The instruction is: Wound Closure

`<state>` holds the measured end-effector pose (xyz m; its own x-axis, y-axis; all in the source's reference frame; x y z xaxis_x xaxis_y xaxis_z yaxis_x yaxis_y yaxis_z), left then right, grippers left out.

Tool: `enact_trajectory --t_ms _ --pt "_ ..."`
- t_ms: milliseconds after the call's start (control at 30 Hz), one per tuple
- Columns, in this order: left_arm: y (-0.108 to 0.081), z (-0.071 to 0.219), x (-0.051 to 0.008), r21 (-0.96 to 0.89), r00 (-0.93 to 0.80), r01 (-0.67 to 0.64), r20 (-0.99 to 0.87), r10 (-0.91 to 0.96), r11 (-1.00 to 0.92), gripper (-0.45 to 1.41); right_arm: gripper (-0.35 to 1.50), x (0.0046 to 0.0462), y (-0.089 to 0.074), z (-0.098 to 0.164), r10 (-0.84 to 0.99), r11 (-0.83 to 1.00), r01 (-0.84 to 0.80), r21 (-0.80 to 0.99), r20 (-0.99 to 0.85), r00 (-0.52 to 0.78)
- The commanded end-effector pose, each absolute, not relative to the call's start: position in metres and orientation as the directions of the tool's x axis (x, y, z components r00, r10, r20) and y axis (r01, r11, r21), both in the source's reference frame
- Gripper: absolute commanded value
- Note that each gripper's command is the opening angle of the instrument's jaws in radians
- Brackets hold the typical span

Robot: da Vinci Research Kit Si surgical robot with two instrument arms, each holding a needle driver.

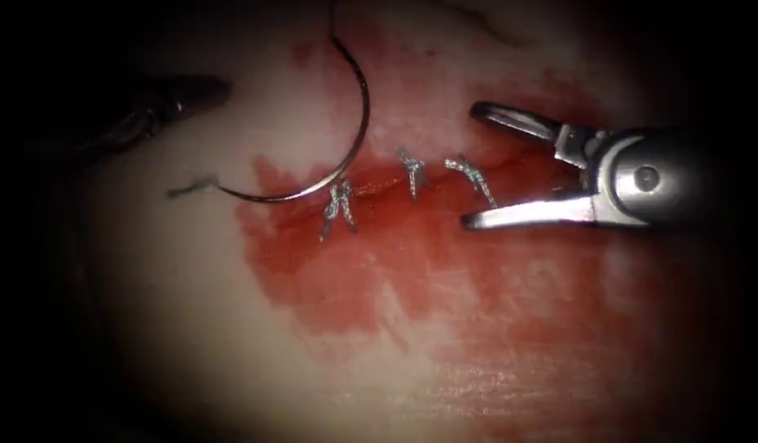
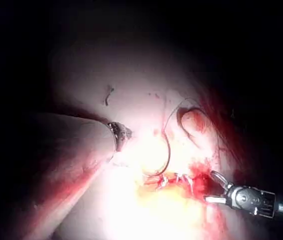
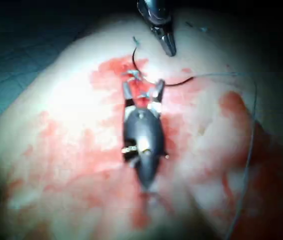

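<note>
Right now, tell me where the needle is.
In the endoscope view the curved needle lies free on the tissue left of the three knotted stitches, between the left tool and the open right tool; neither holds it.

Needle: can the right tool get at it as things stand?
Probably yes. The right tool has open, empty jaws right of the three knots; the needle lies free on the tissue, only the knots between.

The right claw has slim polished silver blades on a rounded grey wrist with one round pivot screw.
</note>
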<state>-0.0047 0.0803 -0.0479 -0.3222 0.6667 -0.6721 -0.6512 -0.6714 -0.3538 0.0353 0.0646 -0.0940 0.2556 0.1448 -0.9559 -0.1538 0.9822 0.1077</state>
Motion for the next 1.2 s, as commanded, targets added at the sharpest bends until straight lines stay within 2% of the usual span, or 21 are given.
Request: enact_trajectory --t_ms 33,67,100,200,500,633,800,1000,1200 --pt "0.081 -0.047 -0.0052 -0.362 -0.313 -0.659 -0.666 0.678 -0.659 0.42 1.33 0.0362 0.065 -0.094 0.144 0.982 -0.154 0.107 -0.957 0.252" --pt "0.081 -0.047 -0.0049 -0.367 -0.32 -0.655 -0.656 0.683 -0.66 0.47 1.33 0.0362 0.065 -0.094 0.144 0.982 -0.153 0.107 -0.957 0.252" --pt "0.08 -0.047 -0.0045 -0.369 -0.337 -0.649 -0.644 0.687 -0.665 0.64 1.33 0.0362 0.065 -0.094 0.15 0.981 -0.155 0.113 -0.957 0.25" --pt "0.08 -0.048 -0.0031 -0.377 -0.363 -0.634 -0.626 0.69 -0.675 0.76 1.33 0.0362 0.065 -0.094 0.15 0.981 -0.155 0.113 -0.957 0.25" --pt "0.081 -0.052 0.0022 -0.366 -0.396 -0.642 -0.595 0.7 -0.674 0.72 1.33 0.0362 0.065 -0.094 0.15 0.981 -0.155 0.113 -0.957 0.25" --pt "0.081 -0.055 0.0023 -0.385 -0.405 -0.621 -0.588 0.7 -0.683 0.66 1.33 0.0361 0.065 -0.094 0.15 0.981 -0.155 0.113 -0.957 0.25" --pt "0.078 -0.06 -0.0022 -0.427 -0.479 -0.54 -0.553 0.682 -0.725 0.62 1.33 0.0361 0.065 -0.094 0.156 0.98 -0.157 0.119 -0.956 0.249" --pt "0.076 -0.064 -0.0089 -0.392 -0.531 -0.465 -0.594 0.604 -0.794 0.62 1.33 0.0361 0.065 -0.094 0.161 0.979 -0.159 0.124 -0.955 0.248" --pt "0.075 -0.064 -0.0119 -0.332 -0.593 -0.47 -0.568 0.571 -0.818 0.65 1.33 0.0362 0.065 -0.094 0.161 0.98 -0.158 0.124 -0.955 0.248"
